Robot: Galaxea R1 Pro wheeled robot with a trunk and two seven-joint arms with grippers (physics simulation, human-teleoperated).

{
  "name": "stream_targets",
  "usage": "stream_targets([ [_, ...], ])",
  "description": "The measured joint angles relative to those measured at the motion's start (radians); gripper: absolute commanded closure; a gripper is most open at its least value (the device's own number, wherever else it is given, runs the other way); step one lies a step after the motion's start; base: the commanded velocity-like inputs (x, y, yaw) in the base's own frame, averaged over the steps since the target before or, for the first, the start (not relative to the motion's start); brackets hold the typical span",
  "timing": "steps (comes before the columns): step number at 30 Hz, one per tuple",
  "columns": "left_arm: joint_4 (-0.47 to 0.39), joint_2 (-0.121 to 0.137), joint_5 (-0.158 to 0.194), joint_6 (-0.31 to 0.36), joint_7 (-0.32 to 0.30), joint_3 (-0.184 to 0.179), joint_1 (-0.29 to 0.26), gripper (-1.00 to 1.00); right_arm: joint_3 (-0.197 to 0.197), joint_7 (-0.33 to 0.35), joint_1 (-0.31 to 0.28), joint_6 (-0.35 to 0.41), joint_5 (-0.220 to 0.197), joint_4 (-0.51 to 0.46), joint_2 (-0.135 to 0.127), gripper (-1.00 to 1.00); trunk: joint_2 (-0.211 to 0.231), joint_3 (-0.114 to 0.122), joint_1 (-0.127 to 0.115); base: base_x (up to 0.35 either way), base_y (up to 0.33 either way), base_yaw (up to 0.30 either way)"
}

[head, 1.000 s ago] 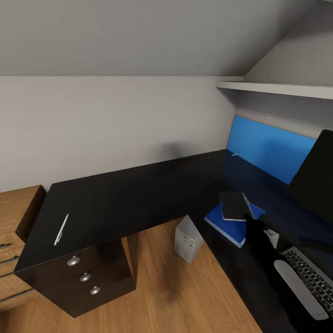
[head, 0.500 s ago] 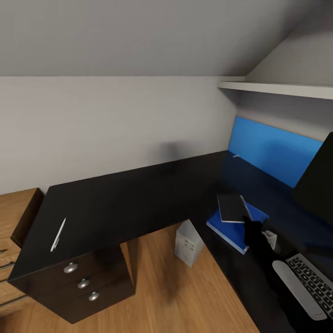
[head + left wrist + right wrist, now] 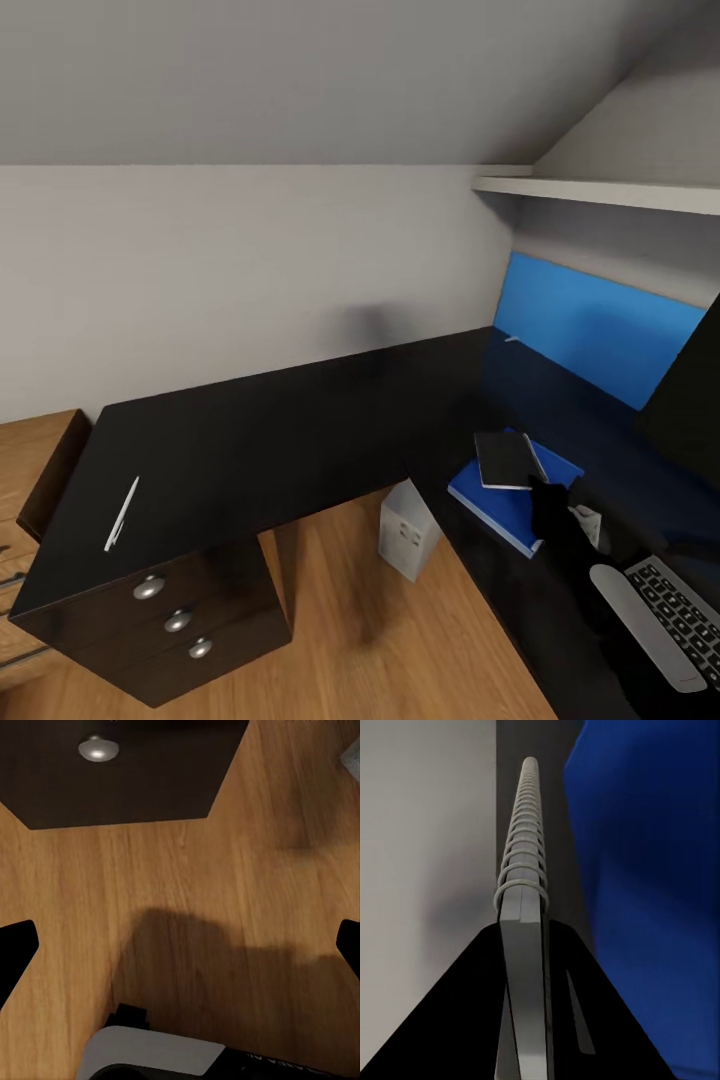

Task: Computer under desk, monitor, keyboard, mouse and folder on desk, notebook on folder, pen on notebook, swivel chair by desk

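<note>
**A:** What does your head view give you?

**B:** The desk (image 3: 300, 430) runs from lower left across to the right edge of the frame. The pen (image 3: 121, 514) lies on it at lower left, above the drawers (image 3: 175, 620) with their silver knobs. The computer (image 3: 407, 530) stands on the wooden floor (image 3: 400, 640) just under the desk's inner corner. Right of centre, the folder (image 3: 500, 500) lies flat on the desk with the notebook (image 3: 508, 459) over its upper part. Your right gripper (image 3: 548, 492) sits at the notebook's lower right corner. The keyboard (image 3: 680, 610) is in the lower right corner, the monitor (image 3: 695, 400) cut by the right edge, and the blue wall panel (image 3: 590, 335) behind.

**A:** And the left wrist view?

**B:** Floor below, a drawer knob (image 3: 98, 749) at upper left. Your left fingertips (image 3: 15, 949) stand at opposite edges of the frame, so the jaws are spread wide with nothing between them.

**A:** The right wrist view?

**B:** The notebook's spiral-bound edge (image 3: 521, 915) rises up the middle, pinched between your two dark fingers (image 3: 457, 1020). The blue at right is probably the folder.
</note>
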Motion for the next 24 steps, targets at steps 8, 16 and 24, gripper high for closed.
stream_targets([
  [8, 0.0, 0.0, 0.0, 0.0, 0.0, 0.001, 0.0, -1.0, -0.002, -0.007, 0.0, -0.002, 0.0, 0.003, 0.0, 1.0, 0.0, 0.0, 0.0, -0.001, -0.003, 0.0],
  [16, 0.0, 0.0, 0.0, 0.0, 0.0, 0.001, 0.0, -1.0, -0.002, -0.008, 0.0, -0.002, 0.0, 0.006, 0.0, 1.0, 0.0, 0.0, 0.0, -0.052, -0.066, 0.0],
  [24, 0.0, 0.001, 0.0, 0.0, 0.0, 0.001, 0.0, -1.0, -0.002, -0.008, -0.001, -0.002, 0.0, 0.009, 0.0, 1.0, 0.0, 0.0, 0.0, -0.018, -0.021, 0.0],
])
